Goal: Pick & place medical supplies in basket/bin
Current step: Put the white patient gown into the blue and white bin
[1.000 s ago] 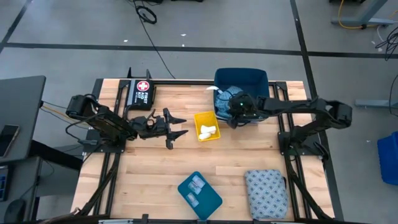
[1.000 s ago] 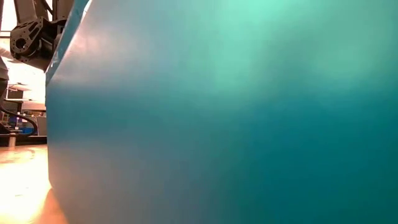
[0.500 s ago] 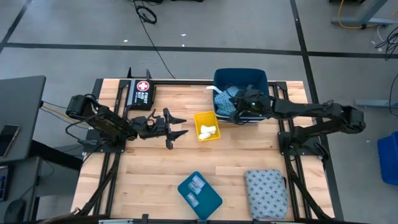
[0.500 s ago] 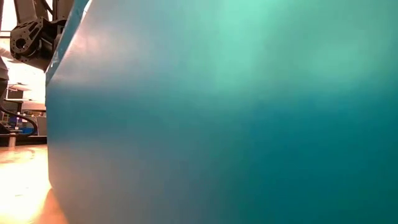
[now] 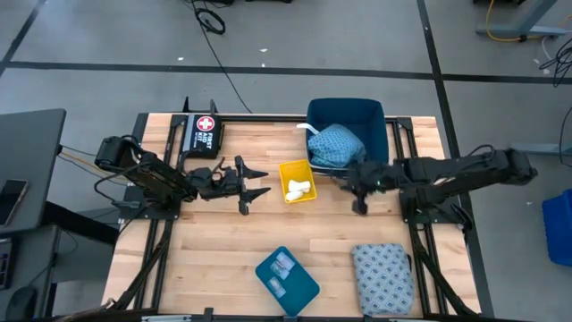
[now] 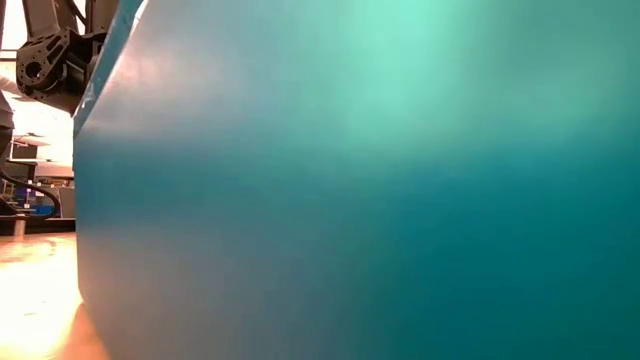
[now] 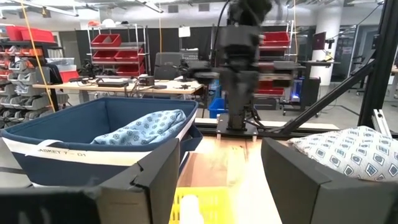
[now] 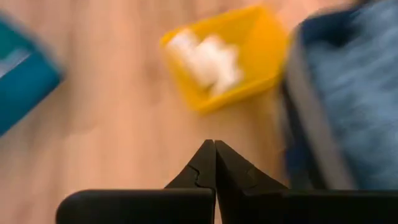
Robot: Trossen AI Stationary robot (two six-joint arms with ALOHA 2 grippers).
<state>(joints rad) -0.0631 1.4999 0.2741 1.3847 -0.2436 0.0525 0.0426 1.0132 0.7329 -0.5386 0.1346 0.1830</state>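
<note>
The right gripper [image 5: 359,199] has left the blue pad [image 5: 337,145] in the basket [image 5: 347,109].

Even, diffuse overhead light fills the high view; the wooden table [image 5: 223,241] reads bright and sharp, with only short soft shadows under the arms. The low view is almost wholly blocked by a teal surface [image 6: 360,200], unfocused, paler toward 12 o'clock and darker toward 6, with a warm overexposed strip at 9 o'clock. The right wrist view is smeared: yellow bin [image 8: 221,59] and blue basket [image 8: 339,99] lack edges. In the left wrist view, ceiling strips glare and the right arm [image 7: 239,62] blurs.
</note>
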